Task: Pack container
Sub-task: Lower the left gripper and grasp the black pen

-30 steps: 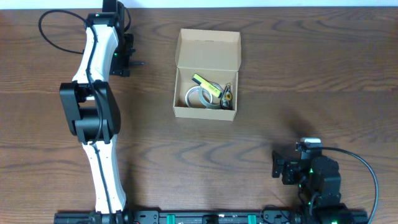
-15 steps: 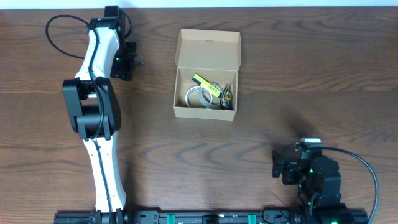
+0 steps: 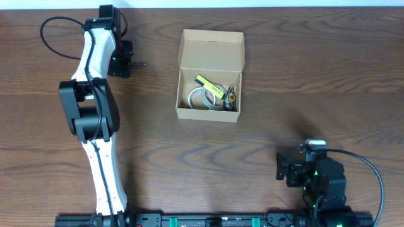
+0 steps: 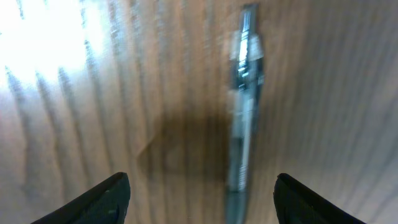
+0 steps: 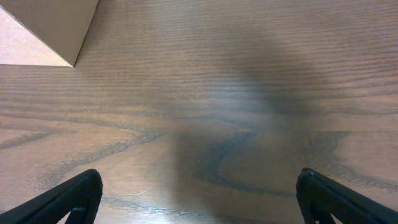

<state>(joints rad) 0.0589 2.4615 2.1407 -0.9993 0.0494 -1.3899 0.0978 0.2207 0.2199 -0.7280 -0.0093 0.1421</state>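
Note:
The tan cardboard container (image 3: pixel 209 115) sits open at the table's middle, its flap lid (image 3: pixel 211 49) folded back. Inside lie a clear tape roll (image 3: pixel 202 99), a yellow-green marker (image 3: pixel 209 84) and a small dark and yellow item (image 3: pixel 231 96). My left gripper (image 3: pixel 130 61) is at the far left, open, low over a thin silvery pen (image 3: pixel 141 64) lying on the table. In the left wrist view the blurred pen (image 4: pixel 244 106) lies between the open fingers (image 4: pixel 199 205), nearer the right one. My right gripper (image 3: pixel 279 170) is open and empty at the front right.
The wooden table (image 3: pixel 303 75) carries nothing else. A corner of the container (image 5: pixel 43 31) shows at the top left of the right wrist view, with the open fingers (image 5: pixel 199 199) over bare wood. Black cables loop behind each arm.
My left arm has shifted slightly around the pen, first right, then back left. The pen, the container and the right arm have not moved.

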